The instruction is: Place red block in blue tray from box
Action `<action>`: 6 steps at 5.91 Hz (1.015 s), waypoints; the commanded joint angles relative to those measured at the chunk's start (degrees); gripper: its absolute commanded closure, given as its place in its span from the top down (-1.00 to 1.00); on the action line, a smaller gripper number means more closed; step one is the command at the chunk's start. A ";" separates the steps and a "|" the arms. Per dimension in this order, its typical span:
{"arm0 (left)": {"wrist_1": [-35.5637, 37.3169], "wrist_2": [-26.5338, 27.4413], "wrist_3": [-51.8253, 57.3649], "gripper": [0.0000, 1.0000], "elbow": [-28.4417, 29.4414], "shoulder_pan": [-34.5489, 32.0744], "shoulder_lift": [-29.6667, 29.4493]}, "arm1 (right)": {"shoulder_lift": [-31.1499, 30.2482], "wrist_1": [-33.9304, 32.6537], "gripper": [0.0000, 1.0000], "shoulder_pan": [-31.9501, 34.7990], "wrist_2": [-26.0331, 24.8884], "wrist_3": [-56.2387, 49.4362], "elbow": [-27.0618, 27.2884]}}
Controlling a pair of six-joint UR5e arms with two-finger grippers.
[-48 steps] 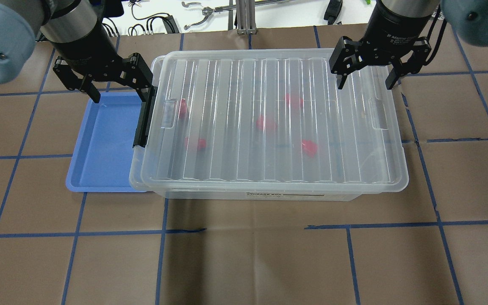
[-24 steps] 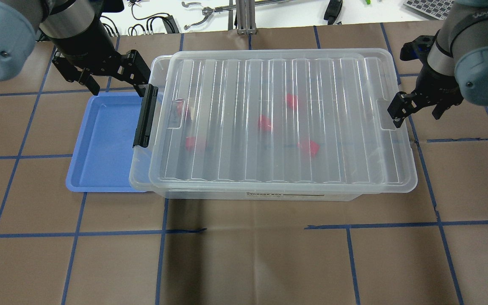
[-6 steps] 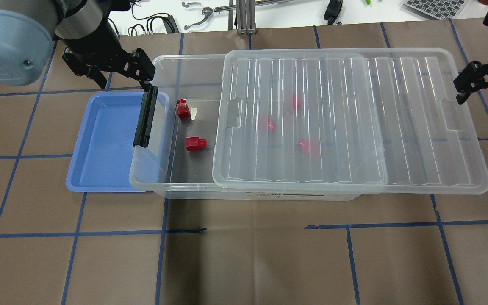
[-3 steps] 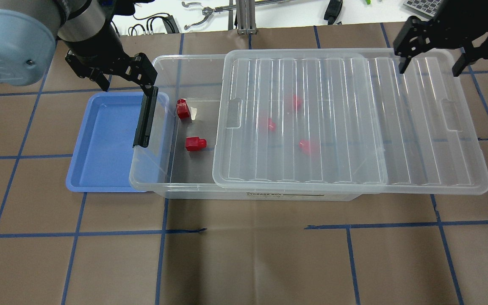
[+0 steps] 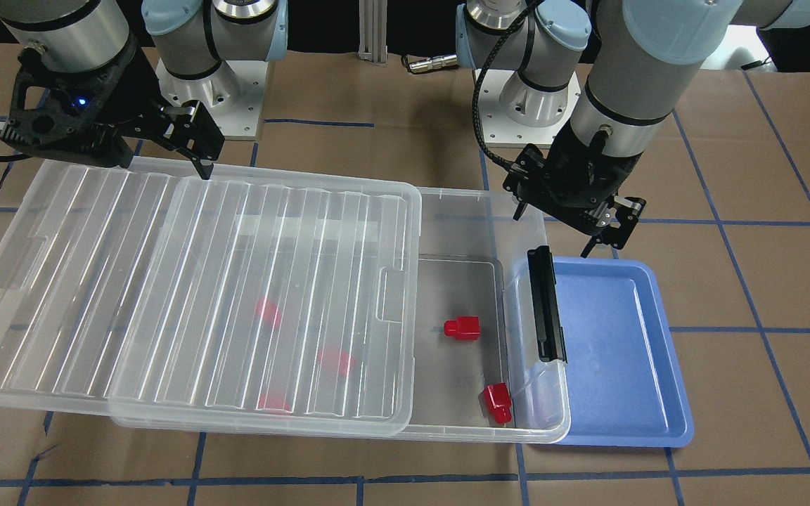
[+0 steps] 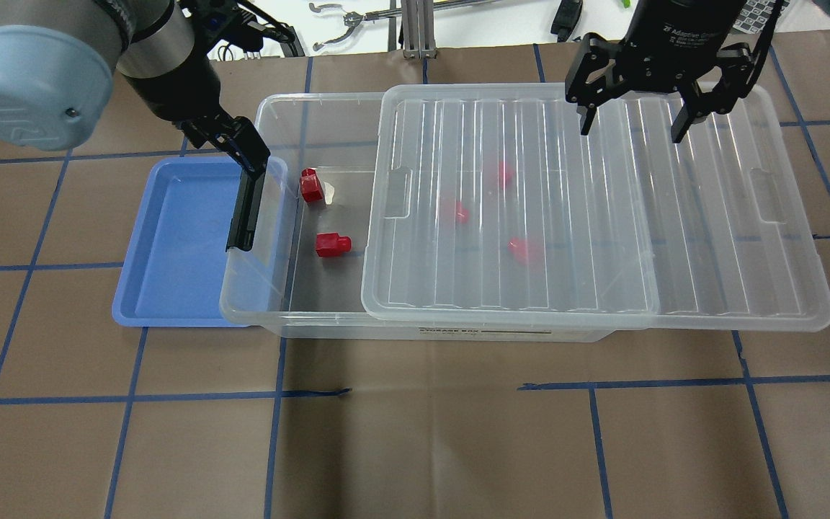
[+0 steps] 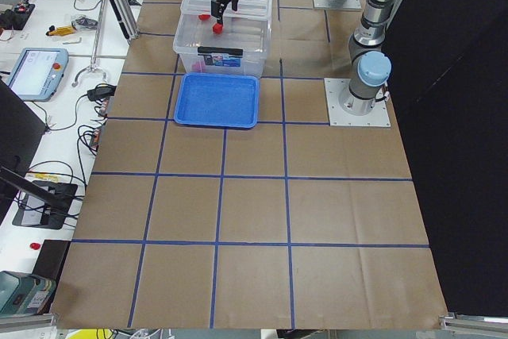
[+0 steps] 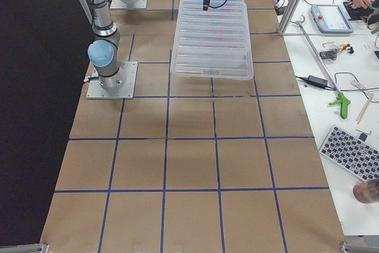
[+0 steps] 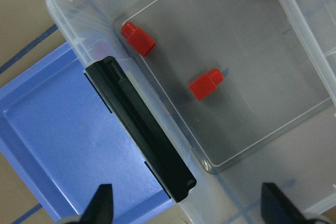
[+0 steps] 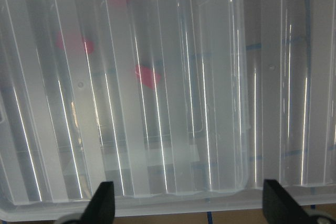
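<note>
The box point(image 6: 328, 119) sat on the brown-papered table point(image 6: 415, 432) with its ribbed lid point(image 6: 710, 216) lying offset toward the robot's right, leaving only the latch end uncovered. Two red blocks lay on the bare floor there – one red block point(image 6: 332, 245) near the middle, a second block point(image 6: 310, 186) nearer the far wall. Three more blocks point(image 6: 524, 250) showed dimly under the lid. The black latch point(image 6: 246, 209) stood along the box's end wall, between the open floor and the blue tray point(image 6: 177, 238), whose near edge the box overlapped. The left gripper point(image 5: 565, 225) hovered above the latch's far end, fingers spread, holding nothing. The right gripper point(image 6: 631, 128) hung over the lid's far edge – spread too, and empty.
</note>
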 commanded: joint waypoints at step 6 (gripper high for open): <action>5.74 0.21 23.71 0.97 -11.02 -2.33 1.37 | -0.10 -0.53 1.00 -0.24 0.38 -0.02 -0.20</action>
